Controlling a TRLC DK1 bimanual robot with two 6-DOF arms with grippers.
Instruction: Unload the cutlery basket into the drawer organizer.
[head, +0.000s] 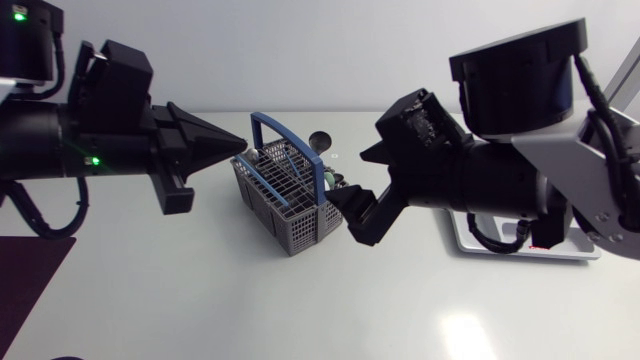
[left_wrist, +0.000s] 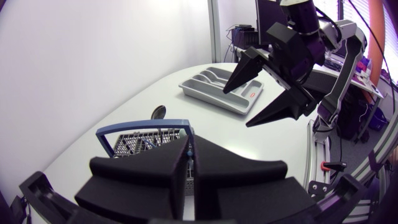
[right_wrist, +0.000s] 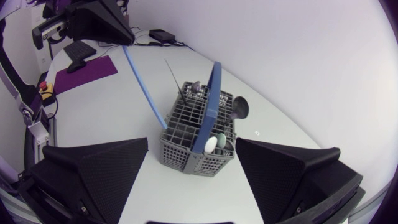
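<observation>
The grey cutlery basket (head: 290, 200) (left_wrist: 142, 142) (right_wrist: 198, 134) with its blue arched handle (right_wrist: 211, 93) stands mid-table. It holds several utensils, among them a pale spoon (right_wrist: 211, 144) and a dark spoon (right_wrist: 238, 108). My left gripper (head: 238, 143) (left_wrist: 188, 155) is just left of the basket. It is shut on a long thin blue utensil (right_wrist: 144, 84) whose lower end still reaches into the basket. My right gripper (head: 348, 176) (right_wrist: 191, 144) (left_wrist: 236, 109) hangs open close to the basket's right side, holding nothing. The grey drawer organizer (left_wrist: 217, 87) (head: 500, 248) lies behind the right arm.
A purple mat (head: 30, 280) (right_wrist: 87, 68) lies at the table's left front corner. A small dark round thing (head: 321, 140) (left_wrist: 158, 112) at the back of the basket is the bowl of the dark spoon standing in it.
</observation>
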